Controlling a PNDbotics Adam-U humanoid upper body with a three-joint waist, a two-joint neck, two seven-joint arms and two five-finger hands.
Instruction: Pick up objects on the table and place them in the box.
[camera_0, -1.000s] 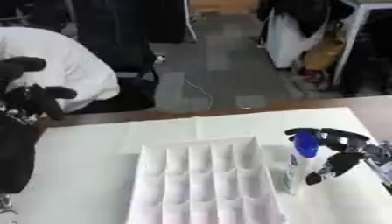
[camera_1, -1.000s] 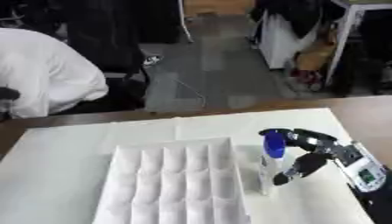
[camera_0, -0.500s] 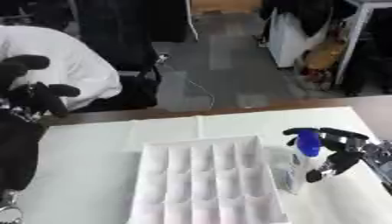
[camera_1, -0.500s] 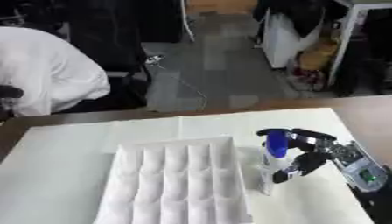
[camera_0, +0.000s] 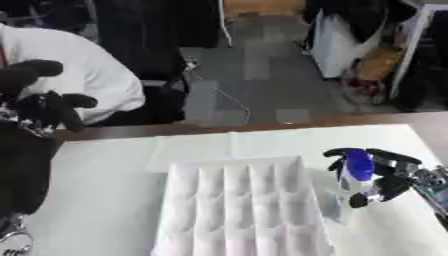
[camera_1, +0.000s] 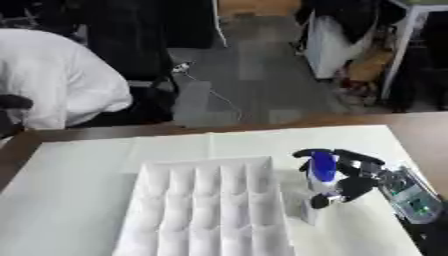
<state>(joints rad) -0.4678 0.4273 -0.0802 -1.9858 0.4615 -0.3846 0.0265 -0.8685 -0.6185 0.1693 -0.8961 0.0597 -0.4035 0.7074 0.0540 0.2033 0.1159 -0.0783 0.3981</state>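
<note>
Left eye view shows the right hand (camera_0: 385, 177) at the right of the table (camera_0: 105, 170), its fingers and thumb curled round a white bottle (camera_0: 352, 186) with a blue cap (camera_0: 358, 164). The bottle stands upright in that grip, just beside the right wall of the white box (camera_0: 236, 210), with its lower end close to or on the table; which, I cannot tell. No writing or brand can be read on the bottle. The box is a tray split into rows of small compartments and sits in the middle of the white tabletop.

Only this view shows more than a fingertip of the left hand (camera_0: 44, 107), raised at the far left edge with its dark fingers curled and nothing in them, well apart from the box. Right eye view instead shows more of the right forearm (camera_1: 409, 192), with a silver and green section behind the wrist.
</note>
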